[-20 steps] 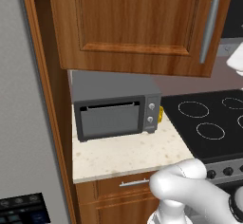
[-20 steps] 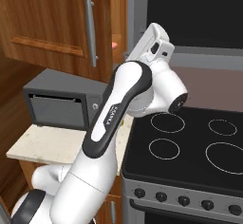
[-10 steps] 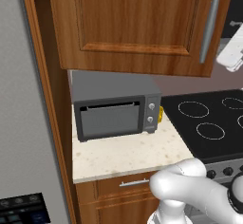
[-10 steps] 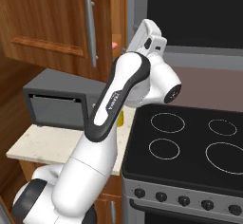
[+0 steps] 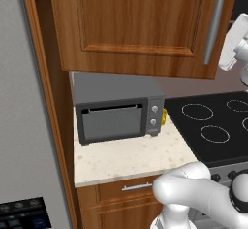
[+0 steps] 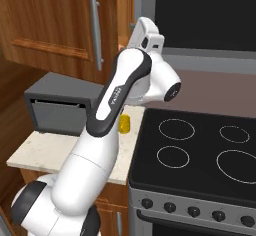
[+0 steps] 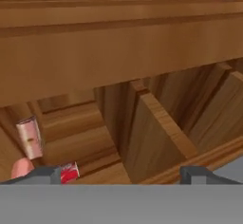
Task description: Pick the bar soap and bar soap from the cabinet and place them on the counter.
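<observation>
Inside cabinet (image 7: 118,52) | bar soap (image 7: 21,167) lower-left of gripper (image 7: 118,173) — off centre, near left fingertip | jaws spread wide, empty | long axis unclear

Rendered home kitchen; reddish-brown wooden wall cabinet (image 5: 140,24) with raised-panel door and vertical silver bar handle (image 5: 213,28); grey microwave (image 5: 118,111) below it on beige speckled counter (image 5: 131,157); black stovetop (image 6: 200,152) with ring burners just beside counter; row of knobs (image 6: 192,212) on stove front; wooden drawer unit (image 5: 121,196) under counter; wooden shelves and dividers inside cabinet in hand view.
</observation>
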